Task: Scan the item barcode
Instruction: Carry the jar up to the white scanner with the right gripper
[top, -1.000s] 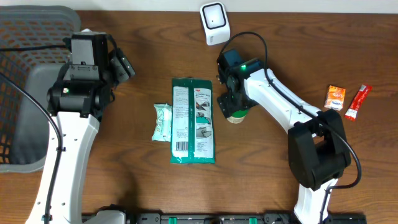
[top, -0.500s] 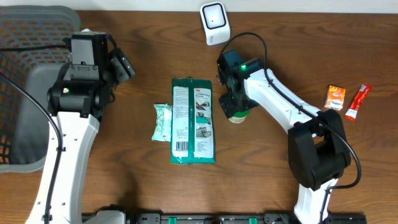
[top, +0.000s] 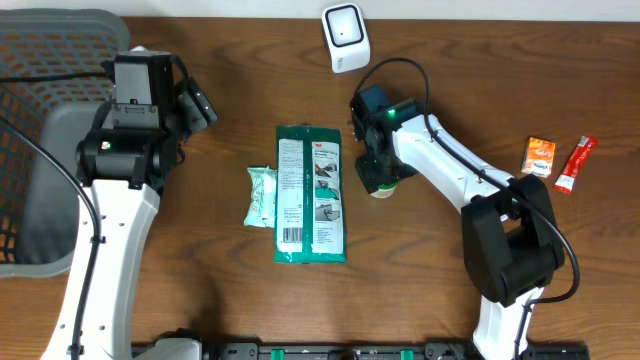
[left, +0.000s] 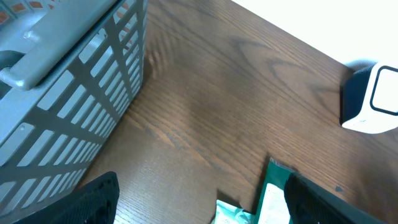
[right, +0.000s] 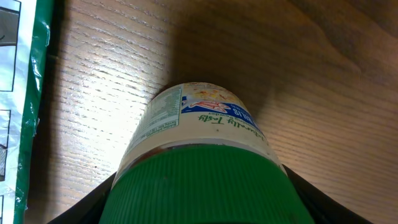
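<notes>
- The jar (top: 382, 188) seems to stand upright in the overhead view, just at 3 o'clock of the green packet (top: 310, 195). It is at 6 o'clock of the scanner (top: 345, 38) and well apart from it. The right gripper (top: 377, 170) sits directly over it. The left gripper (top: 198, 103) hangs near the grey basket (top: 40, 60) at 9 o'clock of the table. In the basket we make out only its own handle.
- In the left wrist view, the left fingers stand wide apart with nothing between them. The basket wall is at 10 o'clock and the scanner at 2 o'clock.
- In the right wrist view, the jar's ribbed green lid fills the lower frame, with the printed label beyond it. The right fingers flank the lid at 8 and 4 o'clock, but we cannot tell whether they press on it. We judge the jar rigid and fairly light. The ribbing should give purchase, while the glossy label looks slick. A hold by the lid would leave the label free for the scanner.
</notes>
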